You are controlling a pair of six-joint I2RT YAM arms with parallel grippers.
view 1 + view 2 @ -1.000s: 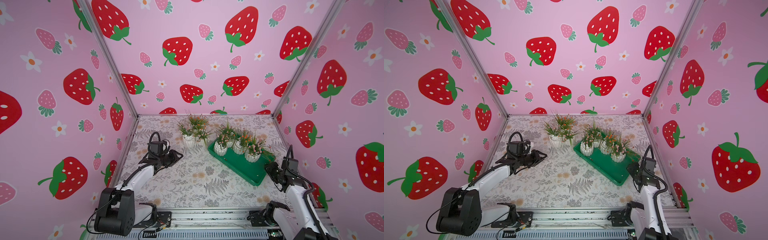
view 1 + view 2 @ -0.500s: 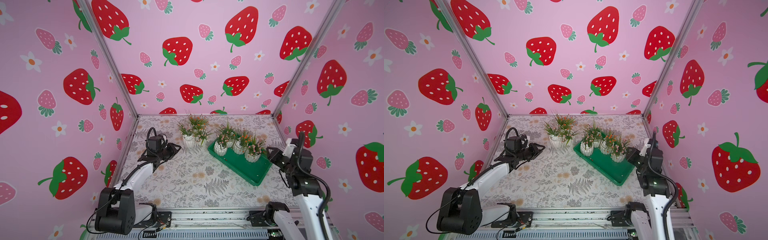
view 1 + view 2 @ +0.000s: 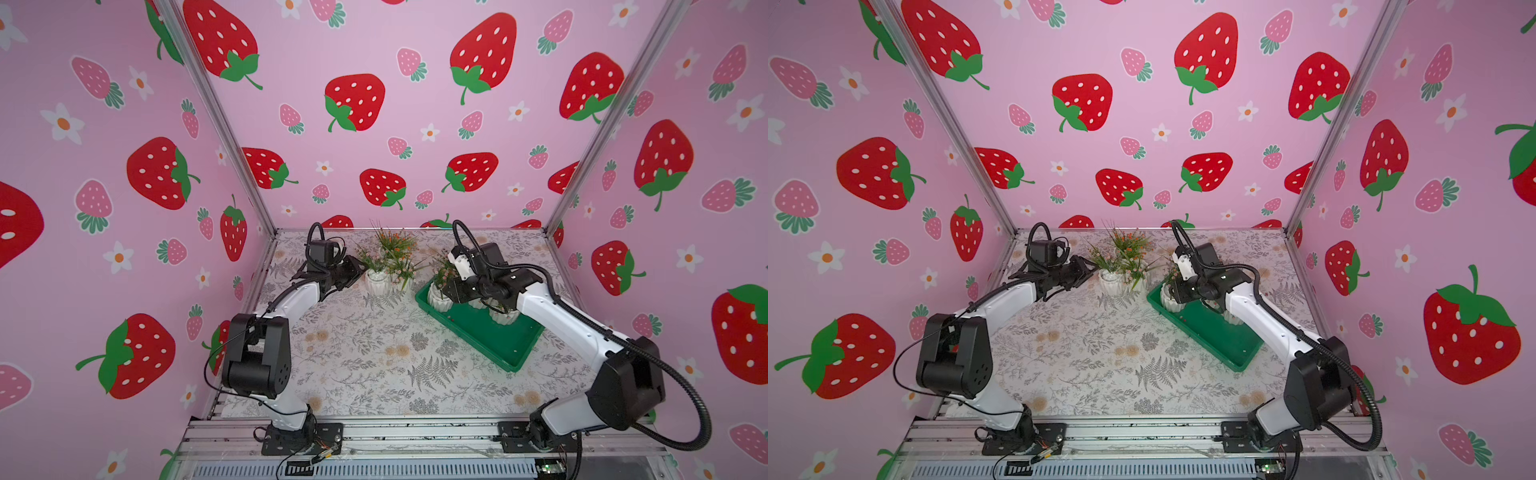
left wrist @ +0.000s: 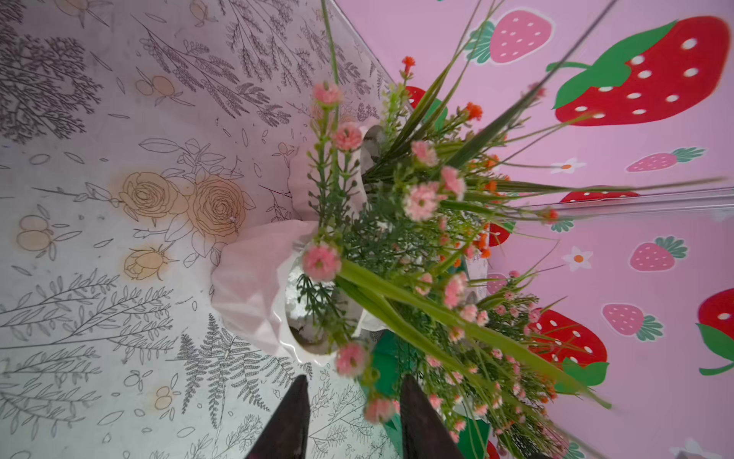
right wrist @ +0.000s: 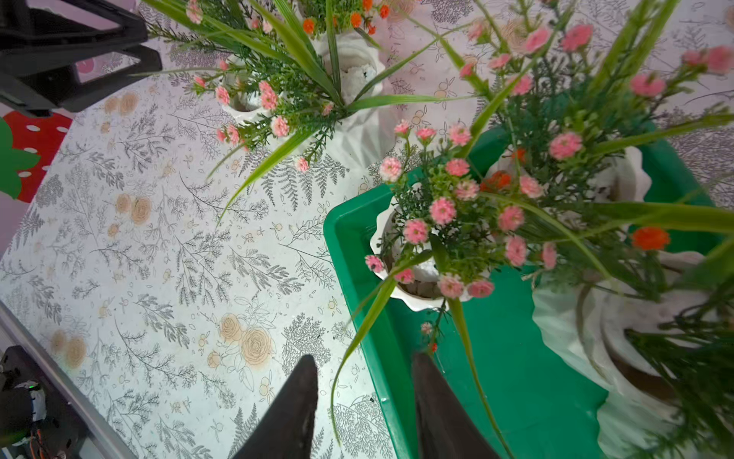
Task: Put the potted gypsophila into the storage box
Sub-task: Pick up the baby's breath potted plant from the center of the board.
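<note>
Directly ahead of the left claw (image 4: 353,383), a potted gypsophila (image 4: 254,286) in a white pot stands on the bench (image 4: 119,278), just beyond the fingertips and clear of them. Jaws stand parted, nothing between. The right claw (image 5: 363,357) hangs over the storage box (image 5: 516,357) rim, jaws likewise parted and empty. Ahead of it, a second potted plant (image 5: 417,304) stands inside the box corner.

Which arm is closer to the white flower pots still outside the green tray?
Left. The left gripper is right beside the white flower pots, jaws open. The right gripper hangs above the green tray edge, by its corner pot, farther away.
</note>
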